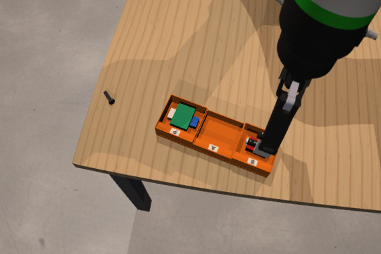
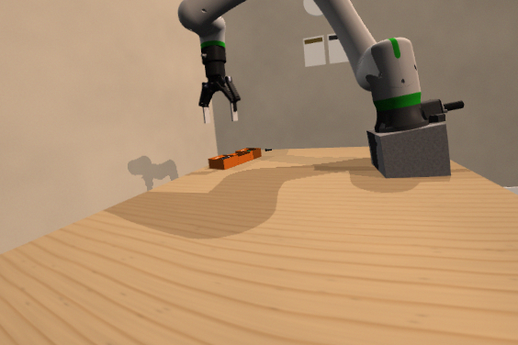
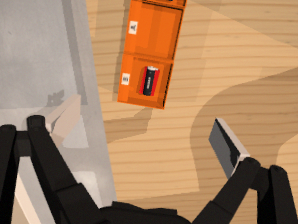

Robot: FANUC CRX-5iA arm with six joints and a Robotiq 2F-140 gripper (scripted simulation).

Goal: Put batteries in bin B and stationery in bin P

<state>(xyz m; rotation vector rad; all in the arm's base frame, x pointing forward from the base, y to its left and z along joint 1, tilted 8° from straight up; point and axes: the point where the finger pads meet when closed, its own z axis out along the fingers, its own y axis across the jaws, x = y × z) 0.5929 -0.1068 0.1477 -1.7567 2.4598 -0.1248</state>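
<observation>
We see the pincer (image 2: 219,114) w/ fingers spread wide apart, gripping nothing, hanging above the worktop (image 2: 294,250). Below it, a red-black battery (image 3: 150,81) lies inside bin B (image 3: 130,95); beyond, stationery sits in bin P (image 1: 163,123).

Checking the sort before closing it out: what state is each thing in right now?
gripper: open, holding nothing, raised above the bins
battery: lying flat inside bin B
bin P: holds green, blue and white items
middle bin: nothing visible inside
black screw: loose near table edge
</observation>
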